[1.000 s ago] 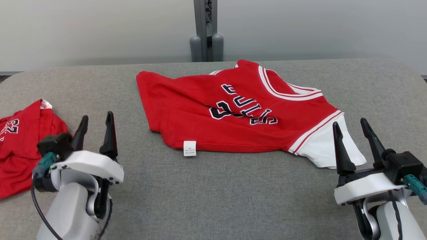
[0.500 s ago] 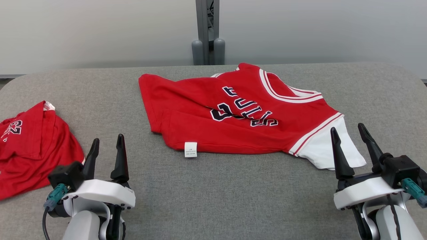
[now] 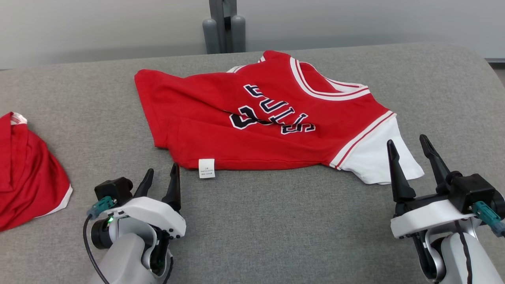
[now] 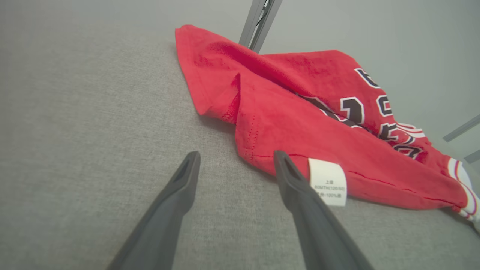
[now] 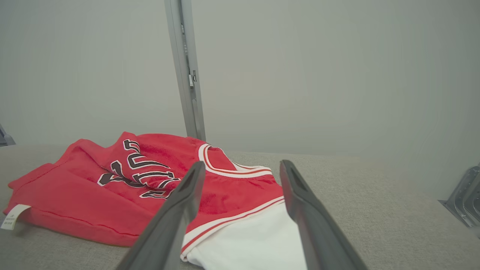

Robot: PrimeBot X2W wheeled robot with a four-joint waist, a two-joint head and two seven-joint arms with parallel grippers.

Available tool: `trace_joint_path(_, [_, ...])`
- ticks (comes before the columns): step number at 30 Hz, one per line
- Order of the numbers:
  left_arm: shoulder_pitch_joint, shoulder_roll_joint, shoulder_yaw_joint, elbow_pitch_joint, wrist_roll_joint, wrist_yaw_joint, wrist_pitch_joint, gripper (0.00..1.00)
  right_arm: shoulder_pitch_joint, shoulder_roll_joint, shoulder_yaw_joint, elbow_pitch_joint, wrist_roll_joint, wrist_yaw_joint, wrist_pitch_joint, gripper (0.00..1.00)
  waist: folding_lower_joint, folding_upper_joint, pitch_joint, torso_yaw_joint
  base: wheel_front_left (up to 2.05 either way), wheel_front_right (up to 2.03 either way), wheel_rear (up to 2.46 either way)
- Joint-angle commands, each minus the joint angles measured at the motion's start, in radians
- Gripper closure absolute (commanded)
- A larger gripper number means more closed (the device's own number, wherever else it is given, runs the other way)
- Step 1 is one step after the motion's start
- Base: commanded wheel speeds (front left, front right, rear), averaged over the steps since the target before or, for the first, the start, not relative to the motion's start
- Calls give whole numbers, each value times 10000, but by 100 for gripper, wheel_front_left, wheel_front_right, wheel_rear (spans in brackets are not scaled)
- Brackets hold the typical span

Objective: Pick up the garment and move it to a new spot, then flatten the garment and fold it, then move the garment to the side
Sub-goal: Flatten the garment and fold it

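The garment (image 3: 252,122), a red jersey with dark, white-edged lettering and white banding at the collar, is being seen lying toward the far middle of the grey table (image 3: 276,221). It is lying spread out but creased, with a fold running along the near hem, where a white care label (image 3: 206,168) is sticking out. A white panel (image 3: 375,157) is showing at its right end. The left gripper (image 3: 162,167) is being held just short of the near left corner, fingers apart and empty. The right gripper (image 3: 406,139) is being held by the white panel, likewise spread; contact with the cloth cannot be judged. A second red garment (image 3: 27,189) is lying at the table's left edge.
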Motion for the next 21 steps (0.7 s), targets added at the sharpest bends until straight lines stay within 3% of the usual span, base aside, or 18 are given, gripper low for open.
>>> trace_joint_path(1, [-192,33,-25,46,-170,27,-8,0,-74,-28,-8,32,29,-2,-15,0,0,0,151,-134,0,0,0])
trace_joint_path(10, [-1284,33,-845,1628,-1539,204,57,0,-329,-2,47,18,80,0,-14,0,0,0,569,-405,0,0,0])
trace_joint_path(21, [-1924,10,-1549,2563,-1901,203,4,0,-415,10,74,53,73,0,-14,0,0,0,711,-526,0,0,0])
